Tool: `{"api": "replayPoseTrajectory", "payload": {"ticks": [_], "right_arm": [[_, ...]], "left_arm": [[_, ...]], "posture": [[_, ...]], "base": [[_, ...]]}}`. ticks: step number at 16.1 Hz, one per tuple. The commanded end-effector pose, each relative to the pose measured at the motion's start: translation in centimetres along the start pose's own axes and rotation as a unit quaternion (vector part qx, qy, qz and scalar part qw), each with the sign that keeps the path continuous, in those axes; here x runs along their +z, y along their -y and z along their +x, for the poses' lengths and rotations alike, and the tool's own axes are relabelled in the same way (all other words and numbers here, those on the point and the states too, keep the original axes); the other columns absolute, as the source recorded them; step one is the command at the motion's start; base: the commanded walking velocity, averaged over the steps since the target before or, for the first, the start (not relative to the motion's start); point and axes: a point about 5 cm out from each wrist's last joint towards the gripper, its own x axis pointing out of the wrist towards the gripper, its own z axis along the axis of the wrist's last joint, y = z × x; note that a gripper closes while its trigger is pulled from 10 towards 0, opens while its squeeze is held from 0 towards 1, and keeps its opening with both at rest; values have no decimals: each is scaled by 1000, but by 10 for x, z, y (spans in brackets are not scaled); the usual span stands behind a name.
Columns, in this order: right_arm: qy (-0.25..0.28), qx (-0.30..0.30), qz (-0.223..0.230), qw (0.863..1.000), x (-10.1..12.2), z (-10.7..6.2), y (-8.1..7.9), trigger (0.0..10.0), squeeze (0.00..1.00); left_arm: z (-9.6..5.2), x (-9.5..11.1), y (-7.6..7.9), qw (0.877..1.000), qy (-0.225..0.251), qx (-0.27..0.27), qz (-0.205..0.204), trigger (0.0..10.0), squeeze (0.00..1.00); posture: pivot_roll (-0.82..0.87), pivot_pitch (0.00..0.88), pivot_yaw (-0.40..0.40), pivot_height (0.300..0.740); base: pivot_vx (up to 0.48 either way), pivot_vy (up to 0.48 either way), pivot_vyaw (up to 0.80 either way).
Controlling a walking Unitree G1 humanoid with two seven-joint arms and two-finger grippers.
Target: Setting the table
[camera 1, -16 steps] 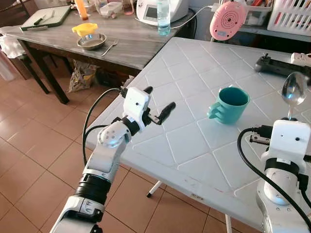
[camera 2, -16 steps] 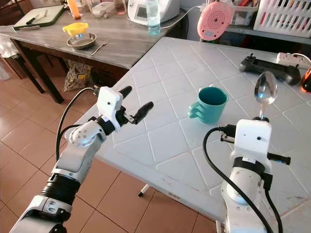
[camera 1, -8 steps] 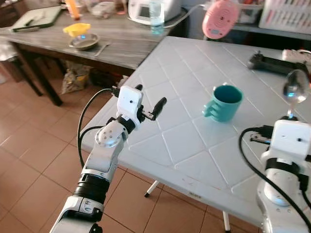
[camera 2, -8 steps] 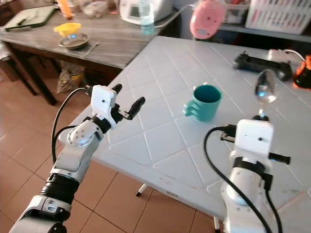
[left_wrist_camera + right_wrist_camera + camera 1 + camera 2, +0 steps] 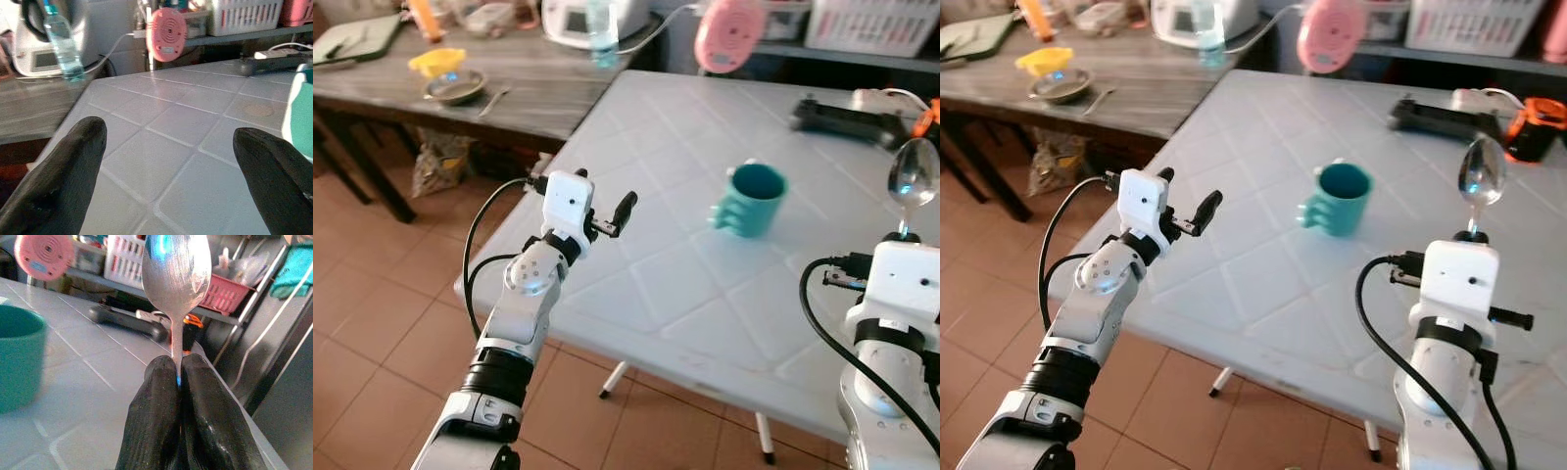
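Steel spoon (image 5: 176, 281) upright in closed right hand (image 5: 180, 377) — left hand (image 5: 168, 142) open.

I see soft, even daylight across the white tabletop (image 5: 685, 284), with a pale sheen toward its far edge and only faint shadows; both head views are slightly smeared; my left wrist view blurs close up; the spoon (image 5: 177, 271) bowl carries bright glare, its background soft.
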Motion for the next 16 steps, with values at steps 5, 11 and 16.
{"api": "replayPoseTrajectory", "payload": {"ticks": [5, 11, 16], "right_arm": [[6, 5, 4, 1000, 2, -1, -3, 10000, 0], [7, 4, 5, 1000, 1, -1, -4, 10000, 0], [10, 3, 4, 1000, 2, 0, -5, 10000, 0]], "left_arm": [[1, -2, -6, 1000, -6, 9, 5, 10000, 0], [3, -1, -5, 1000, -5, 4, 6, 10000, 0], [4, -1, -5, 1000, -5, 3, 7, 10000, 0]], "posture": [[-68, 91, 68, 740], [-65, 90, 72, 740], [-60, 91, 76, 740]], "base": [[0, 394, 0], [0, 437, 0], [0, 467, 0]]}}
